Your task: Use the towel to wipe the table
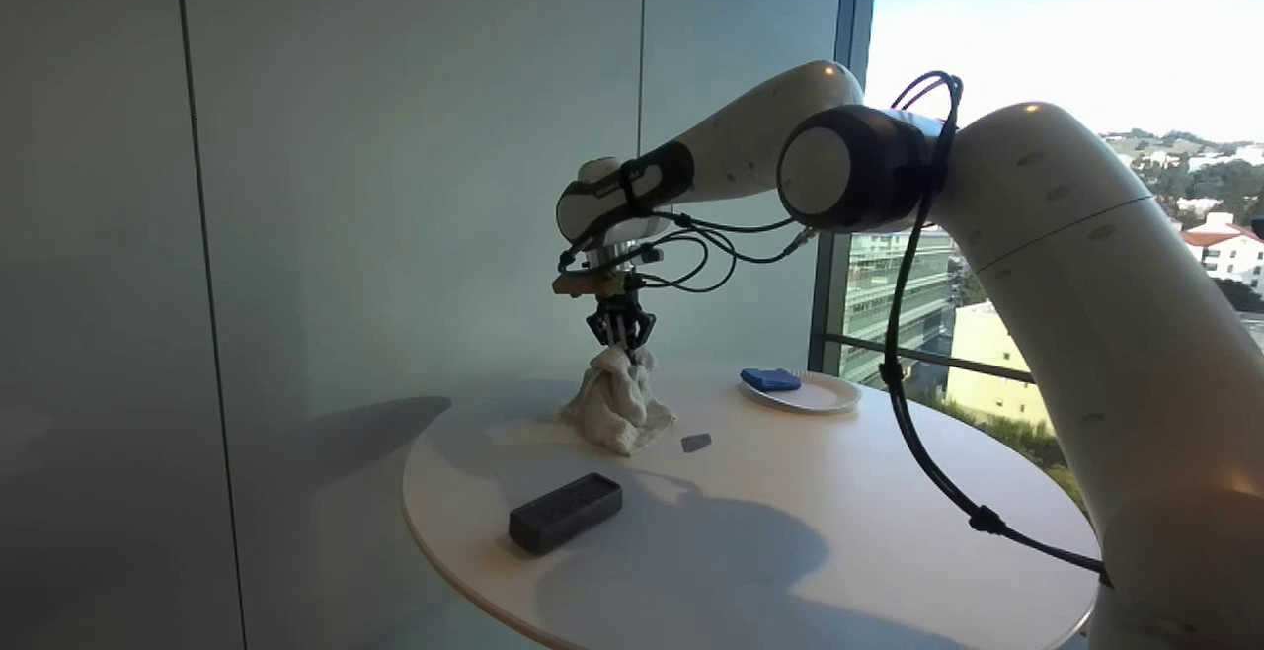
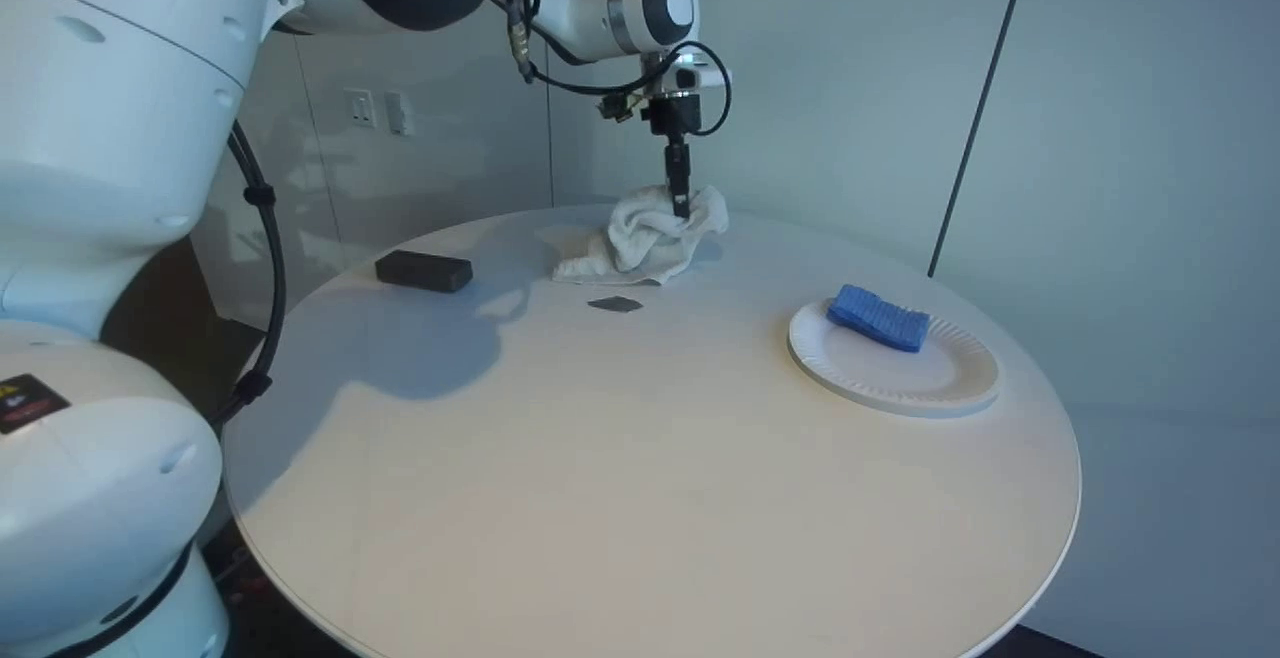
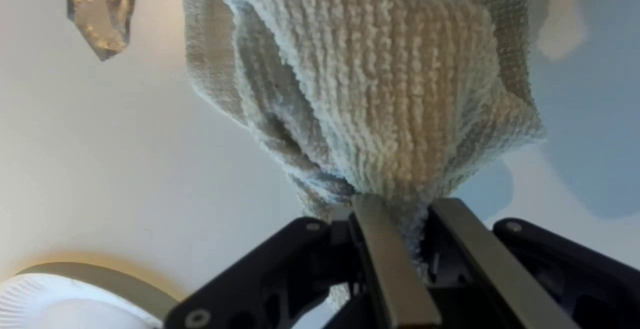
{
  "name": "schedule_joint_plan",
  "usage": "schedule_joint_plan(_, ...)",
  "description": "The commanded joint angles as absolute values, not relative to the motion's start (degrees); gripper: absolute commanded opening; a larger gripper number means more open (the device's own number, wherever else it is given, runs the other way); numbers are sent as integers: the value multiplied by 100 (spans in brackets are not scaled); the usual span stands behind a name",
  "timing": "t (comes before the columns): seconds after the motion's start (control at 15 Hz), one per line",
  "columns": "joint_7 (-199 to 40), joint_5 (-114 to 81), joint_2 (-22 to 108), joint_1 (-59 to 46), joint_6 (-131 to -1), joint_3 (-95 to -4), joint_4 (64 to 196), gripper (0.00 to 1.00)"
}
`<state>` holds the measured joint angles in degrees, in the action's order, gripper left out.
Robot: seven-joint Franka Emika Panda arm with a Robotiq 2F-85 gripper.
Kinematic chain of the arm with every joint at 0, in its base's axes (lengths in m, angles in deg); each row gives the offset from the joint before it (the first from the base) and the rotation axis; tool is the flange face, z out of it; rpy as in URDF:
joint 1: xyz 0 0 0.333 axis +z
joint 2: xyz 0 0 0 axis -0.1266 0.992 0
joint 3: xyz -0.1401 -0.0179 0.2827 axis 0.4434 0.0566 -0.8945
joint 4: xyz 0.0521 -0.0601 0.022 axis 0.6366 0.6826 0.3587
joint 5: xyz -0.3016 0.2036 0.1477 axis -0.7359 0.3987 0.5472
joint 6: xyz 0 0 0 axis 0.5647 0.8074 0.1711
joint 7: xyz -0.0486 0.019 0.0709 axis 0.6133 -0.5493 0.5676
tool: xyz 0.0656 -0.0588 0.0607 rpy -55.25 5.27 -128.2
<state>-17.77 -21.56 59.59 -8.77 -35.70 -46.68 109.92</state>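
Clamping a bunched fold of the towel [image 2: 642, 238] on the table [image 2: 640, 498], just above centre in an exterior view, the gripper [image 3: 407, 207] has it where something probably soft, light and limp holds best.

In the wrist view the frame cuts into the towel [image 3: 395, 84], the silvery scrap [image 3: 101, 14] just beside it and, farther from the towel, the paper plate [image 3: 70, 301]. The blurred gripper [image 3: 407, 204] hides part of the towel and is itself cropped. In an exterior view one finger [image 2: 678, 166] at the towel screens the other. Detail atop the dark block [image 1: 566, 514] near the towel is too small to tell. Both exterior views crop the table [image 2: 640, 498] and the arm [image 1: 1086, 275].
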Motion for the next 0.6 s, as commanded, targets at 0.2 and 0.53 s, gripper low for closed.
schedule_joint_plan(0.2, -1858, -1860, 6125, -725, -4019, -4678, 11483, 9)
schedule_joint_plan(0.53, -958, -1751, 5463, -461, -3717, -4641, 12816, 9)
